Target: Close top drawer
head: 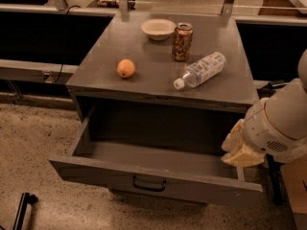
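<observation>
**Top drawer pulled out, gripper at its right end**

The top drawer [88,172] is seen drawn well out of the grey cabinet [156,80] toward the near side. Its flat grey front is turned slightly, with the left end nearer the cabinet than the right. A dark loop handle [149,185] is fixed at the middle of the front. The inside of the drawer is shown as bare grey metal.

The gripper [241,148] is held at the right end of the drawer, just above the right side wall and behind the front panel. It is carried by a rounded white arm [280,123] that enters from the right edge. The gripper is partly open and closing; whether the drawer is touched by it cannot be told.

On the cabinet top an orange [125,68] is placed at the left. A pale bowl [158,28] is set at the far side, with a can [182,42] upright just right of it. A clear plastic bottle [200,70] is laid on its side to the right, its cap pointed toward the near edge.
</observation>
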Controlling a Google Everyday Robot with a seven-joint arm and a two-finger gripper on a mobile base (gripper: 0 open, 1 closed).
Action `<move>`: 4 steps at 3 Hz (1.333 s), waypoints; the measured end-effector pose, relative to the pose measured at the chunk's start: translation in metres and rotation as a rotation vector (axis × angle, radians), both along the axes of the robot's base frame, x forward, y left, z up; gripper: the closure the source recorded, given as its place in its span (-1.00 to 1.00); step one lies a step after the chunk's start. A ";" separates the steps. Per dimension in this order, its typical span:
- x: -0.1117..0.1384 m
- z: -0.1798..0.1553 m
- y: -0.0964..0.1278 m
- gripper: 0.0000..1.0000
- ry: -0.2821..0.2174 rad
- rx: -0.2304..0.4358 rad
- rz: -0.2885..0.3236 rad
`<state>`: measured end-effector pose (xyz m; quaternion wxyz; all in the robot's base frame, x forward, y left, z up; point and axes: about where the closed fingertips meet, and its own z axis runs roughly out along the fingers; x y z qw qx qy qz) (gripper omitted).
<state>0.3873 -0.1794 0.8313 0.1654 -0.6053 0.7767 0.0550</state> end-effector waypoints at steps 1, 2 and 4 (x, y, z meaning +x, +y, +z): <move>-0.003 -0.015 0.006 0.75 0.024 0.015 0.011; -0.027 -0.048 0.026 1.00 0.039 0.059 0.000; -0.067 -0.138 0.067 1.00 0.091 0.086 -0.012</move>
